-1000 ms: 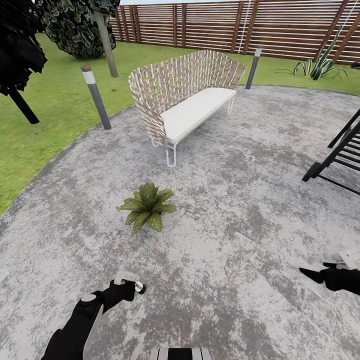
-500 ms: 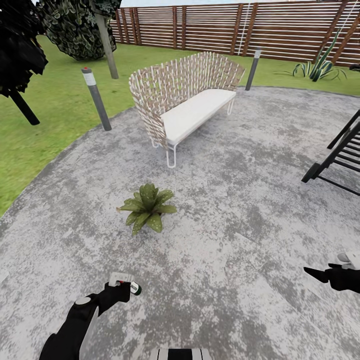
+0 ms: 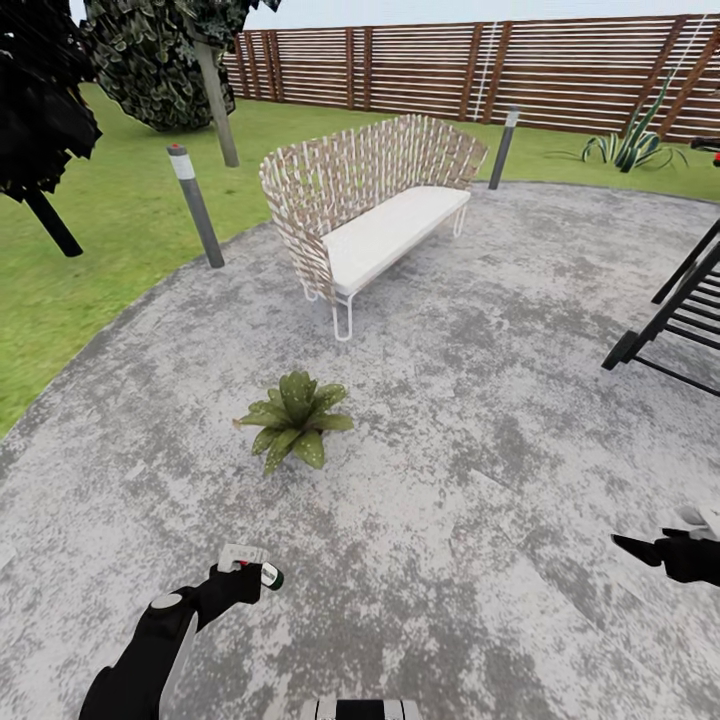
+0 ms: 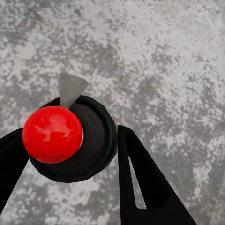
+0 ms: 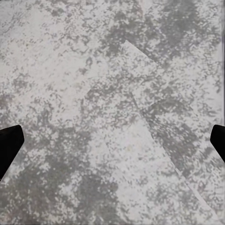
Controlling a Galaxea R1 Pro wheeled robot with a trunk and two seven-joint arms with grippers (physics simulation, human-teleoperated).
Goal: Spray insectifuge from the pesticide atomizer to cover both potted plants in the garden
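The left gripper (image 3: pixel 243 572) is clamped on the pesticide atomizer (image 3: pixel 262 572), the right gripper (image 3: pixel 640 548) gapes empty, and the potted plant (image 3: pixel 292 417) ahead looks unsprayed.

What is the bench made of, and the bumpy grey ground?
The bench looks like woven wicker or cane on a thin white metal frame, with a flat white cushion: its back is a criss-cross of tan strips. The ground looks like rough, matte concrete or stone, mottled grey all over.

Bright, even daylight with barely any cast shadows or glare. The head view bends straight lines toward its edges. Textures look soft and blotchy
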